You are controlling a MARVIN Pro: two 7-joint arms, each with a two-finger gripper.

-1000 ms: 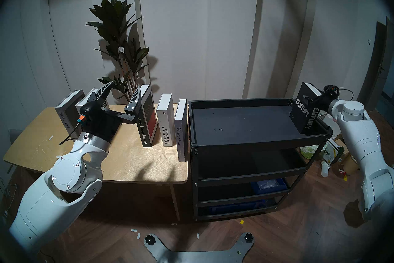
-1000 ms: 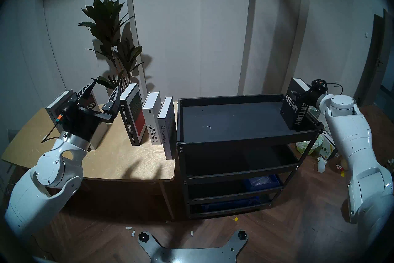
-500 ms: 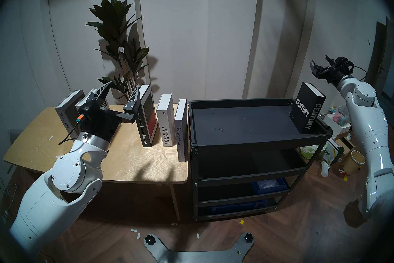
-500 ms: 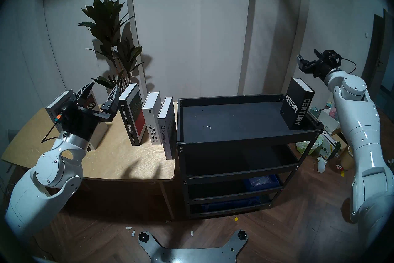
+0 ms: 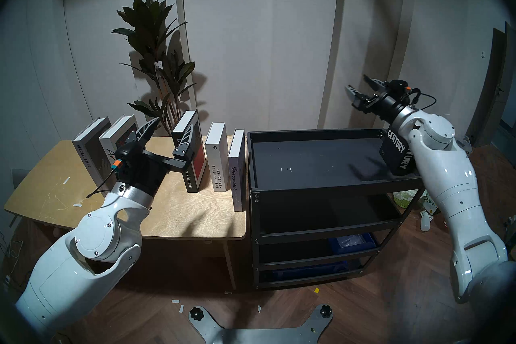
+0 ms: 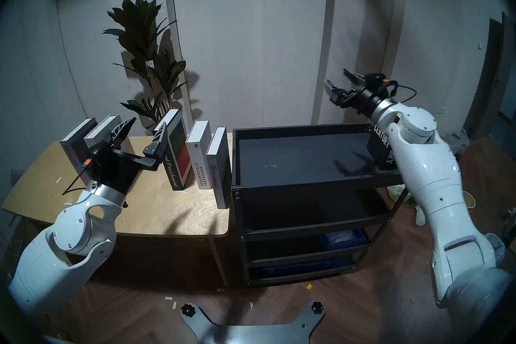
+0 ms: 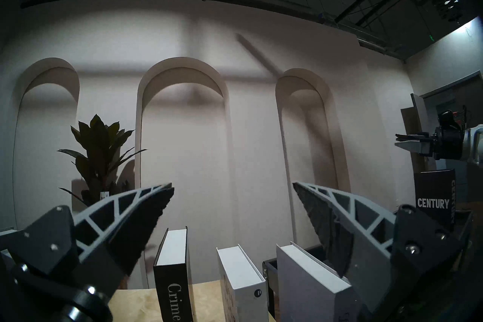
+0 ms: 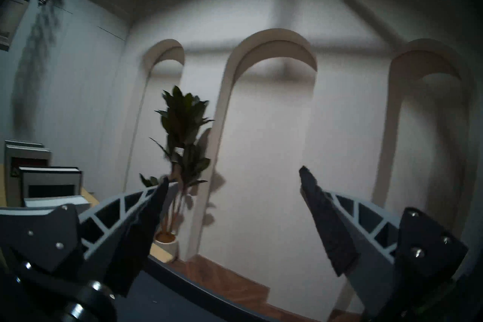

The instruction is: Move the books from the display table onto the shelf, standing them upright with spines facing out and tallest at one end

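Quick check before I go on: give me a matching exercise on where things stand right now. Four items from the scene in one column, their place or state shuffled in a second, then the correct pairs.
Items:
1. CENTURY book
2. Discontent book
3. SPECIAL ISSUE book
4. right gripper

Places or states:
A. upright at the display table edge nearest the shelf
B. open and empty, raised above the shelf's top tray
C. upright at the right end of the shelf's top tray
D. upright at the far left end of the row on the table

Pairs: 1-C, 2-A, 3-D, 4-B
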